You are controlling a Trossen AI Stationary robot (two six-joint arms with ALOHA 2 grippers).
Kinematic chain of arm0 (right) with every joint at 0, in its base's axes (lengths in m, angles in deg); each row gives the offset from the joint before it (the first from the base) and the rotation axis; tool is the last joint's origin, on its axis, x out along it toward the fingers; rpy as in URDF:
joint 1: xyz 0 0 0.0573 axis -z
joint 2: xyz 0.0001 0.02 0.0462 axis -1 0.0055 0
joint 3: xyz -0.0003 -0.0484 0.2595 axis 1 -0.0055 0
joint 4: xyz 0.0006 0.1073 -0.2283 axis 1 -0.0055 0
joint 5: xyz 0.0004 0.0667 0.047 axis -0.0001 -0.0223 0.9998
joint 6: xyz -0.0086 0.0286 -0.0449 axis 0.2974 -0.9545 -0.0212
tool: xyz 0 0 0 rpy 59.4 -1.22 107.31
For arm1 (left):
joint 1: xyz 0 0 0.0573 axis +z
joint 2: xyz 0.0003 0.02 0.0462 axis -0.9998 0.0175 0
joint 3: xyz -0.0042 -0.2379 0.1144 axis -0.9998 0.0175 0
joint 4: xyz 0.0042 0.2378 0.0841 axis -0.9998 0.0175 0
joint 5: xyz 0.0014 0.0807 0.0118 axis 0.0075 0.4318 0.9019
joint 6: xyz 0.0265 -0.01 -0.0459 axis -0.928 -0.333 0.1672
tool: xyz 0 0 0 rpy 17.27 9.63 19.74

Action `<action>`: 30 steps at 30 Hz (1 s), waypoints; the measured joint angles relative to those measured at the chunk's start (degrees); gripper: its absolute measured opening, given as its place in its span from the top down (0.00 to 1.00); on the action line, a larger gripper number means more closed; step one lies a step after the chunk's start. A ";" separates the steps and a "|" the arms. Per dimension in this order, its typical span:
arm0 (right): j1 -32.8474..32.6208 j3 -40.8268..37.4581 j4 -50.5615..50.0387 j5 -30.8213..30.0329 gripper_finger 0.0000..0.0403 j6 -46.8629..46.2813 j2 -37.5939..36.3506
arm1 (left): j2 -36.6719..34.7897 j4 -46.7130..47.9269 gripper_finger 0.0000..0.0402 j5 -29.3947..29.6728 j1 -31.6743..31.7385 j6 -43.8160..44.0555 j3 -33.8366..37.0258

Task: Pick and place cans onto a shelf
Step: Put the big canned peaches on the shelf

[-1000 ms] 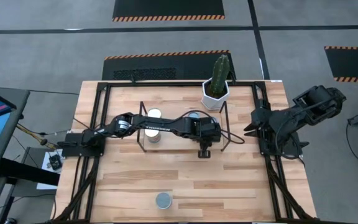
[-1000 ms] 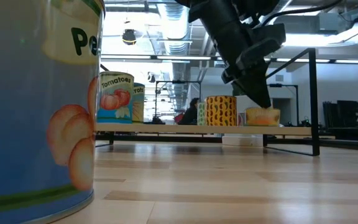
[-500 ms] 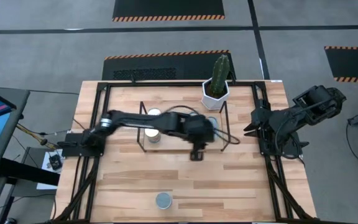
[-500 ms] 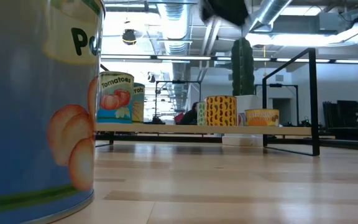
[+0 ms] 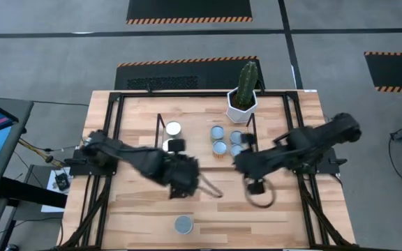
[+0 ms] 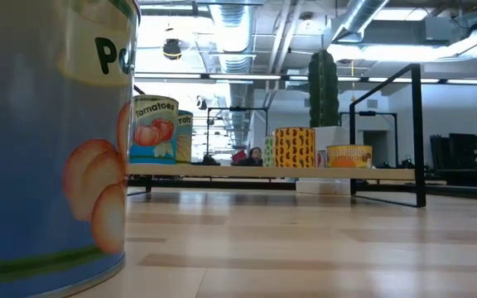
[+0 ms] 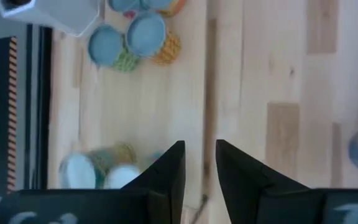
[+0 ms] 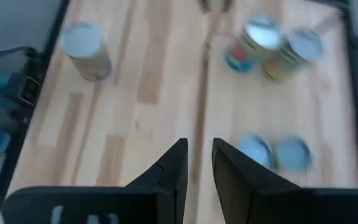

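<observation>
Both pincers [image 7: 200,165] [image 8: 199,163] narrowly parted, empty; six cans [image 5: 218,146] shelved, one can [image 5: 183,224] loose.

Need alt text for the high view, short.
Both arms reach over the wooden table, left hand and right hand holding nothing. Six cans sit on the shelf; one can stands alone near the front edge.

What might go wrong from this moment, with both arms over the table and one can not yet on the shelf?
1. The left end effector and right end effector are close together mid-table; if both go for the last can, they may collide.
2. That can stands near the table's front edge; a poor grasp might push it off.
3. The right part of the shelf is crowded with cans; another placed there could knock them.
</observation>
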 joint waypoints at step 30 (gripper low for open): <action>7.89 1.46 42.94 32.44 0.65 -20.00 33.28 | -40.99 -7.16 0.80 10.04 -29.47 41.43 53.44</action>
